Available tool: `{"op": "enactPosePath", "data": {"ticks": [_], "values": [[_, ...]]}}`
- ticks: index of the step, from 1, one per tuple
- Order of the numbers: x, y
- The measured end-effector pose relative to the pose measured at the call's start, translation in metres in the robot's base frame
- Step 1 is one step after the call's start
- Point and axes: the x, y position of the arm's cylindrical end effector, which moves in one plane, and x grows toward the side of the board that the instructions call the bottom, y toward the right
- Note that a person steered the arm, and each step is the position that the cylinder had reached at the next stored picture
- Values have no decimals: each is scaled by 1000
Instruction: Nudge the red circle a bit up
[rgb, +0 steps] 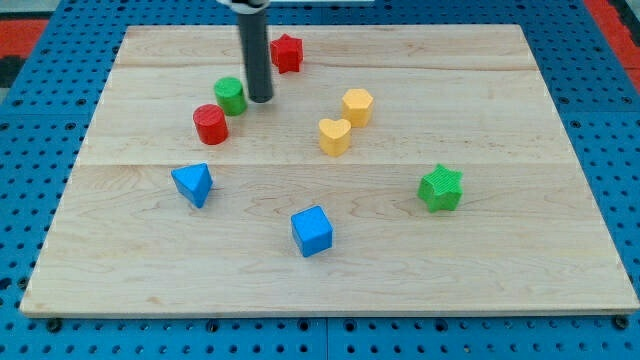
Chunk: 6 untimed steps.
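Observation:
The red circle (210, 124) lies on the wooden board (480, 270) at the view's upper left. A green circle (231, 95) touches it on its upper right. My tip (260, 100) rests on the board just to the right of the green circle, and up and to the right of the red circle. The dark rod rises from there out of the view's top.
A red star (287, 52) lies by the rod's upper right. A yellow hexagon (357, 105) and a yellow heart (335, 135) sit at centre. A blue triangle (193, 184), a blue cube (312, 231) and a green star (441, 188) lie lower down.

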Motion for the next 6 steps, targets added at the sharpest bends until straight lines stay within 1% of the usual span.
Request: {"op": "enactPosePath", "data": {"ticks": [1, 2, 3, 4, 5, 6], "values": [[0, -74], [23, -79], [45, -112], [60, -102], [87, -50], [71, -36]]}}
